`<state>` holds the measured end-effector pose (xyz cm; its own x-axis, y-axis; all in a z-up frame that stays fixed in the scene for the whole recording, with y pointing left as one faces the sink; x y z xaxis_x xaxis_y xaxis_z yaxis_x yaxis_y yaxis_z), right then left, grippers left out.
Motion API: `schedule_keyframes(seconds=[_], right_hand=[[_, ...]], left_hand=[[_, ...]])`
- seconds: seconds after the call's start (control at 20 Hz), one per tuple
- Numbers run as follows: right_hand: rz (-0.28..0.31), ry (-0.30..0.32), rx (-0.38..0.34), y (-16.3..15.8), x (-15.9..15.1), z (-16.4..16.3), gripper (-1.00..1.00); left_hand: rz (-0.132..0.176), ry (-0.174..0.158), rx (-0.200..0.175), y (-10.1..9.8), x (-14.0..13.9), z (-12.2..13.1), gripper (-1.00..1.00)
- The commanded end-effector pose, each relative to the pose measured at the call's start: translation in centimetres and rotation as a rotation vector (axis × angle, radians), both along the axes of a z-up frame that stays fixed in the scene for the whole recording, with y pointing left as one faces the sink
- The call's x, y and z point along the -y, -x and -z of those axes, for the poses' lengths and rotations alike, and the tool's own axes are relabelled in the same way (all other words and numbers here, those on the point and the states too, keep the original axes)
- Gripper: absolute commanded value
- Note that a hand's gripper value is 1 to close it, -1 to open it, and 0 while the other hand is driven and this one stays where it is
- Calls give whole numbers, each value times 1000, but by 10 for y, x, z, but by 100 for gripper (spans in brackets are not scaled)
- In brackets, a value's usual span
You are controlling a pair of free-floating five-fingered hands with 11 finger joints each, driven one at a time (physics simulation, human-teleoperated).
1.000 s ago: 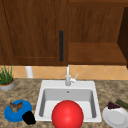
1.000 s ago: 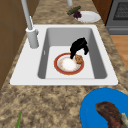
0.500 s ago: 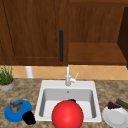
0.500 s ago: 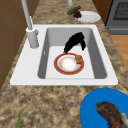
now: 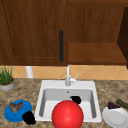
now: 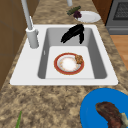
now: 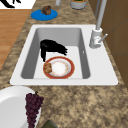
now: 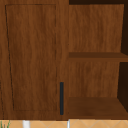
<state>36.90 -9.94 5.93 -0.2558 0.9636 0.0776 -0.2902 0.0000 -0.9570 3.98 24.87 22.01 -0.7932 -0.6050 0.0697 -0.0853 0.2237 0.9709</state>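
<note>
My right hand hovers open inside the white sink, above its right end. In the left side view this right hand has straight fingers and the thumb hanging down. The right side view shows the right hand just beyond the red-rimmed plate, apart from it. That plate lies on the sink floor with a brown food piece on its rim. It is hidden behind a red ball in the front view. My left hand hangs open beside the blue plate.
The blue plate carries a brown food lump. A white plate with grapes and a green vegetable sits right of the sink. Faucet stands behind the basin. Potted plant, cabinet handle, shelf.
The right hand has drawn back from the plate toward the sink's right end. The brown piece now lies uncovered on the plate's rim. The left hand has not moved.
</note>
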Motion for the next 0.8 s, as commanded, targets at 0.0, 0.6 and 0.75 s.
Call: schedule_keyframes(seconds=[0.0,0.6,0.75], right_hand=[[0,-45,102,4,15,-10,-100],[2,-38,220,-14,38,-66,-100],[2,-23,251,-21,39,-83,-100]], left_hand=[[0,0,0,0,0,0,0],[0,0,0,0,0,0,0],[0,0,0,0,0,0,0]])
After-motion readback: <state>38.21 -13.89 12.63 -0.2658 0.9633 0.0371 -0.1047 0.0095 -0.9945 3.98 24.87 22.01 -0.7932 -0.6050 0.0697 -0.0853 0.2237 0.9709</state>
